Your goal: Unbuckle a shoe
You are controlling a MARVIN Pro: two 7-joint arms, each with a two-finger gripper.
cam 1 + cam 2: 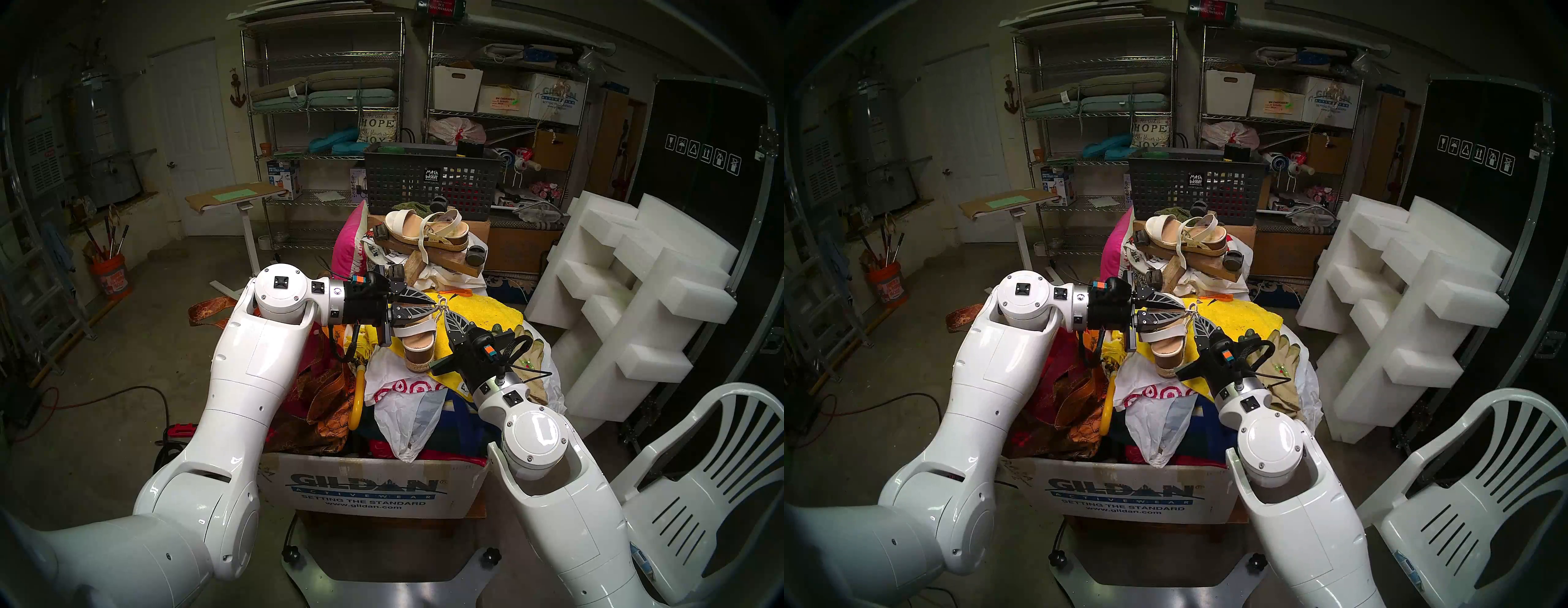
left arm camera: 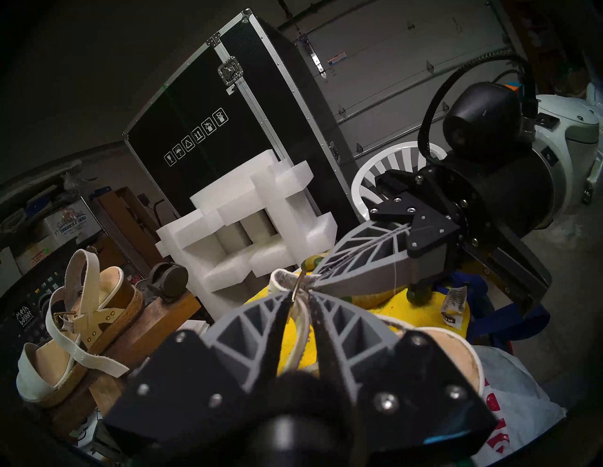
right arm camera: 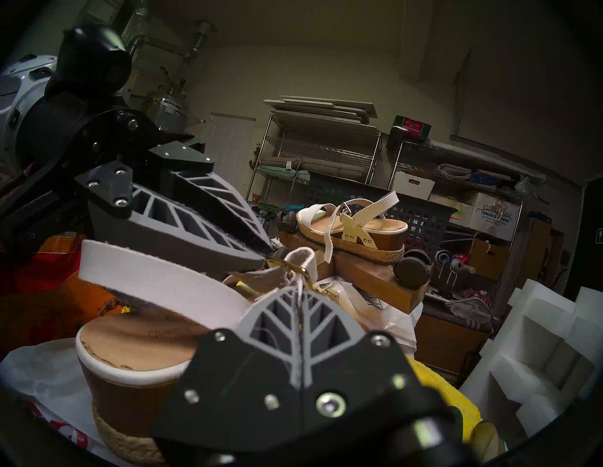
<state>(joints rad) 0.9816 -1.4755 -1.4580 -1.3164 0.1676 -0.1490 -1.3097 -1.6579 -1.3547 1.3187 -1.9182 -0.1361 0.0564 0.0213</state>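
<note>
Right gripper (image 3: 298,287) pinched tight on the shoe's ankle strap (image 3: 293,261) by its gold buckle (image 3: 298,268). Left gripper (image 2: 301,295) fingers slightly parted around that strap; the left wrist and head views show the gap. Shoe (image 1: 418,339) sits on a yellow towel (image 1: 488,314) atop a heaped Gildan box (image 1: 365,488). Beyond: platform sandal (image 1: 424,231), mesh basket (image 1: 428,178), wire shelving (image 1: 322,106).

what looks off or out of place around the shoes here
The second sandal is perched on a tilted wooden caster board atop a heap of bags, its loose strap dangling over the edge. The wedge sandal being unbuckled sits askew on the yellow towel.
</note>
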